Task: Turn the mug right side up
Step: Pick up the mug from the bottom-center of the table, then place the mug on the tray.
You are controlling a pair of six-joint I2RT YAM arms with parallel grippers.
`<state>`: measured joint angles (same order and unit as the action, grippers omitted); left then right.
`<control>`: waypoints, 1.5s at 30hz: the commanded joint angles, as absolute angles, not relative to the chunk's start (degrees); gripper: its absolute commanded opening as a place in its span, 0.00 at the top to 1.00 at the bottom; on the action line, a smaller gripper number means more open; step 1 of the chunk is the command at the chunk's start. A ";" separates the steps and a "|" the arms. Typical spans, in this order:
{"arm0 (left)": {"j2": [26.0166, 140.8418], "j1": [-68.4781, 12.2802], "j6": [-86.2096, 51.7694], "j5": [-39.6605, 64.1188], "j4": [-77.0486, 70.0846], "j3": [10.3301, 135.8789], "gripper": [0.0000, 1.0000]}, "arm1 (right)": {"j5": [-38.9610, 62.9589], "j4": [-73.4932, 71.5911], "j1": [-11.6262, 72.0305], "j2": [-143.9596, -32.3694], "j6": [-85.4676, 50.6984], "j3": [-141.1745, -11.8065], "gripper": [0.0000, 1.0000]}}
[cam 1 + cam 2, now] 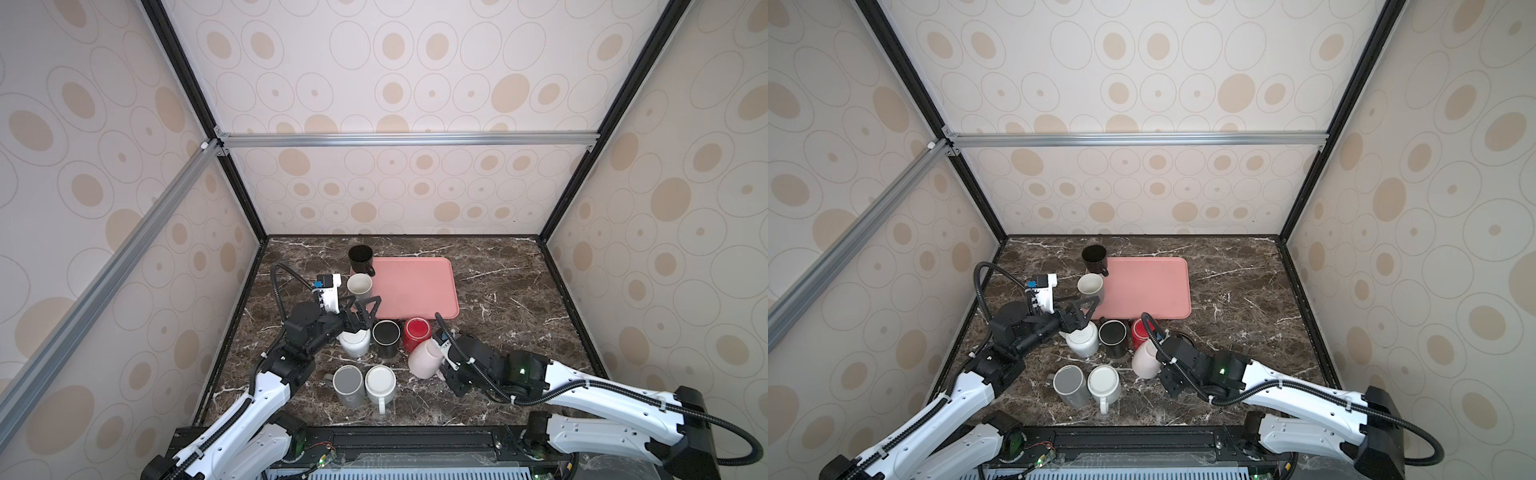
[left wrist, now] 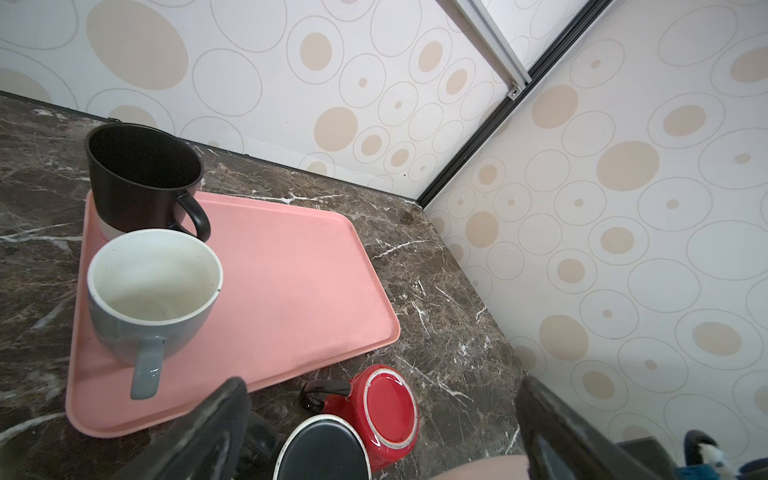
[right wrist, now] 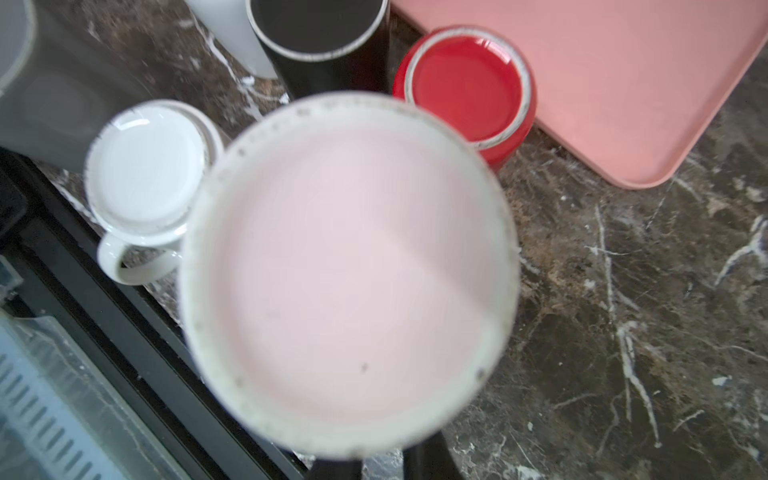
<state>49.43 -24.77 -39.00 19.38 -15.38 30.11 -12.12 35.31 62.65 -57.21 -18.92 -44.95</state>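
Note:
A pale pink mug (image 1: 424, 360) (image 1: 1145, 360) leans tilted at the front right of the mug cluster. Its flat base (image 3: 349, 270) faces the right wrist camera and fills that view; its handle is hidden. My right gripper (image 1: 446, 366) (image 1: 1163, 368) (image 3: 382, 467) is shut on the pink mug at its near side, with two dark fingertips (image 3: 428, 461) showing under its rim. My left gripper (image 1: 368, 309) (image 1: 1086, 306) (image 2: 386, 419) hangs open and empty above a white mug (image 1: 355, 343), near the tray's front left corner.
A pink tray (image 1: 419, 291) carries an upright black mug (image 1: 360, 257) and an upright grey mug (image 1: 359, 286). Base-up on the marble stand a red mug (image 1: 417, 330), a black mug (image 1: 385, 334), a grey mug (image 1: 348, 382) and a white mug (image 1: 380, 382). Walls enclose three sides.

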 commanded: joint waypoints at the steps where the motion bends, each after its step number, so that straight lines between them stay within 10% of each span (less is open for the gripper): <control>1: 49.12 -24.34 -42.25 21.61 -23.24 29.03 0.01 | -14.56 30.31 62.17 -55.88 -18.50 -50.10 1.00; 13: 48.89 -24.33 -44.82 28.78 -33.03 26.47 0.11 | 9.03 -6.64 43.87 -59.27 -22.29 -52.31 1.00; 24: 51.61 -25.93 -51.77 32.84 -54.63 21.93 0.31 | 20.02 -34.90 43.25 -67.45 -34.38 -52.38 1.00; 45: 55.63 -30.57 -52.16 32.52 -66.01 24.17 0.61 | 23.91 -38.43 47.36 -71.74 -39.20 -52.60 1.00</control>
<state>55.92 -29.95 -51.72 31.81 -62.59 21.71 23.38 -30.79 46.85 -72.03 -37.91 -51.53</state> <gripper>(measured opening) 0.408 0.154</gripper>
